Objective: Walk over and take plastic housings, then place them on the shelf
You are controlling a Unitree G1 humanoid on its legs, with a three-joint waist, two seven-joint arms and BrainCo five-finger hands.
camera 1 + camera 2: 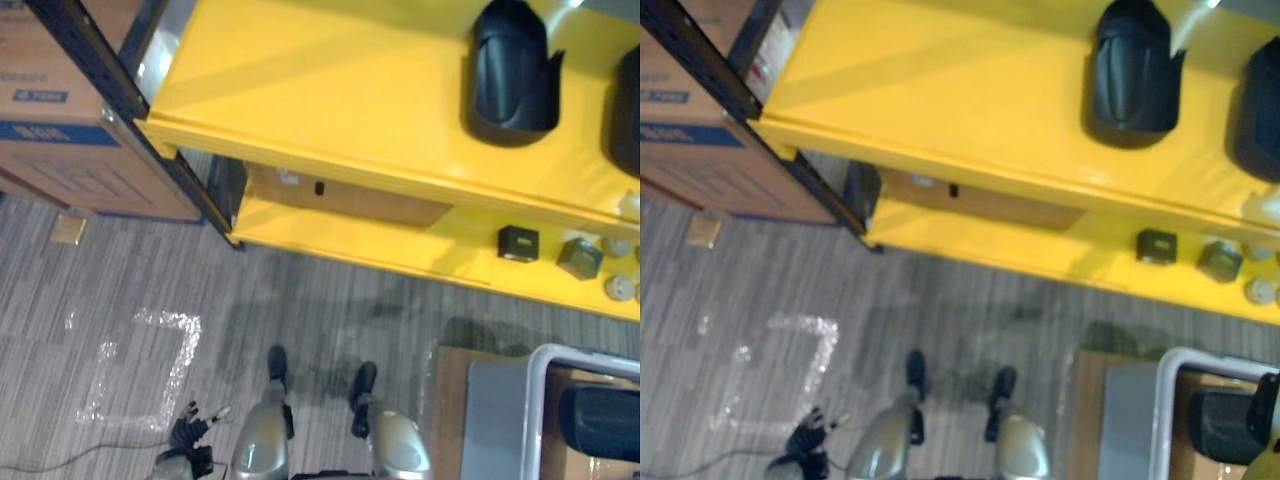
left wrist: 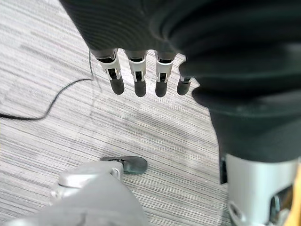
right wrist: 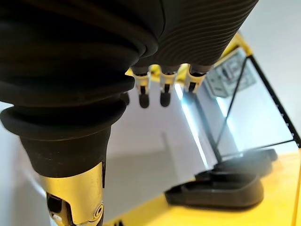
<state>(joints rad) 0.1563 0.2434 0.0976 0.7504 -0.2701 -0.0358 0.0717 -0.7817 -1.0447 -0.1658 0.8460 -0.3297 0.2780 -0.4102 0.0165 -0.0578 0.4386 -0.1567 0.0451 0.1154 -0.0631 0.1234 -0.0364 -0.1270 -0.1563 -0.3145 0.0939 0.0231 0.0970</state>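
black glossy hollow plastic housing (image 1: 512, 75) lies on the yellow shelf (image 1: 300, 90). left hand (image 2: 137, 77) and right hand (image 3: 164, 93) hang straight-fingered, empty.

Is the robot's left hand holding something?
No, the left hand has straight fingers with nothing in them, hanging above the grey floor.
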